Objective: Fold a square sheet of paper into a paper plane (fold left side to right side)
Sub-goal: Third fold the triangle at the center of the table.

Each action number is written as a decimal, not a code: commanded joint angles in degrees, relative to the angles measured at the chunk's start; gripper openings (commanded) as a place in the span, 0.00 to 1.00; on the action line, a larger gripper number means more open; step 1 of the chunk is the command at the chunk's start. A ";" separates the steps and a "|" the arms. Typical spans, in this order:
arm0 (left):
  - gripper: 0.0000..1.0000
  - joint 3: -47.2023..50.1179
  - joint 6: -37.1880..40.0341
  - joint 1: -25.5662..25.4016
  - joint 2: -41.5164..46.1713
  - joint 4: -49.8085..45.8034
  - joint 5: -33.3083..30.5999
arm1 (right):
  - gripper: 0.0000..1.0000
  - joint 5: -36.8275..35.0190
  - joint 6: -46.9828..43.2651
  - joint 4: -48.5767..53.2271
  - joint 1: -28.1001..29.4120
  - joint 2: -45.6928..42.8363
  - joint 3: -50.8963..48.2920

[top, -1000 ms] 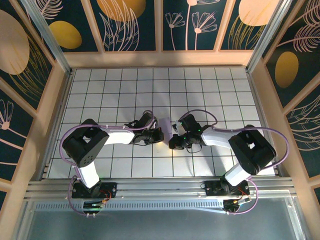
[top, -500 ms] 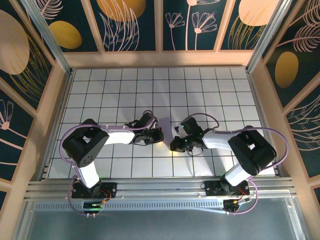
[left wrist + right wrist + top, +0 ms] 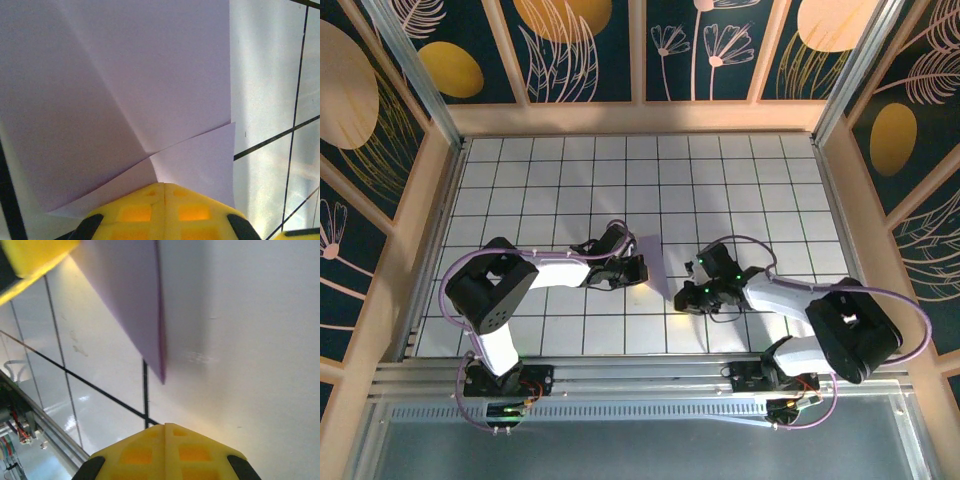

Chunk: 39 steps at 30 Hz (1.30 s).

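Note:
The lavender sheet of paper [image 3: 649, 257] lies on the grid table, folded into a narrow pointed paper plane shape. In the left wrist view the paper [image 3: 150, 75] shows diagonal creases and overlapping flaps. My left gripper [image 3: 164, 186] is shut, its yellow tip resting on the paper's near flap; from above the left gripper [image 3: 639, 269] sits at the paper's left edge. My right gripper [image 3: 679, 298] is shut and stands apart, right of the paper and nearer the front. In the right wrist view the right gripper [image 3: 164, 426] faces the paper's pointed corner [image 3: 135, 300], with a left fingertip [image 3: 30, 260] at top left.
The white grid table [image 3: 720, 180] is boxed in by wooden-framed patterned walls [image 3: 420, 230]. An aluminium rail [image 3: 640, 375] carrying both arm bases runs along the near edge. Purple cables loop off both arms.
My right arm has drawn back from the paper, moving right and toward the near edge. The left gripper has stayed on the paper.

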<state>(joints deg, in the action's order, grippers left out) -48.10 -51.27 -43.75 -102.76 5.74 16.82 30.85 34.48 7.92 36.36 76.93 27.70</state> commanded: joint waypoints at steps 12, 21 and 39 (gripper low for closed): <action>0.00 0.00 1.06 0.15 -1.76 -3.41 -2.05 | 0.00 -1.41 -1.08 -4.40 0.38 11.97 9.12; 0.00 -0.04 1.07 0.15 -1.51 -3.82 -2.58 | 0.00 -3.08 -0.99 -2.02 0.37 12.08 4.55; 0.00 -0.08 1.80 -0.12 -1.55 -2.11 -1.06 | 0.00 -3.71 -3.85 5.13 -2.83 0.41 2.45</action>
<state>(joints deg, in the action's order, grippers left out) -48.34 -50.65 -43.90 -102.85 5.58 16.64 28.38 32.73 9.15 34.85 80.20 29.17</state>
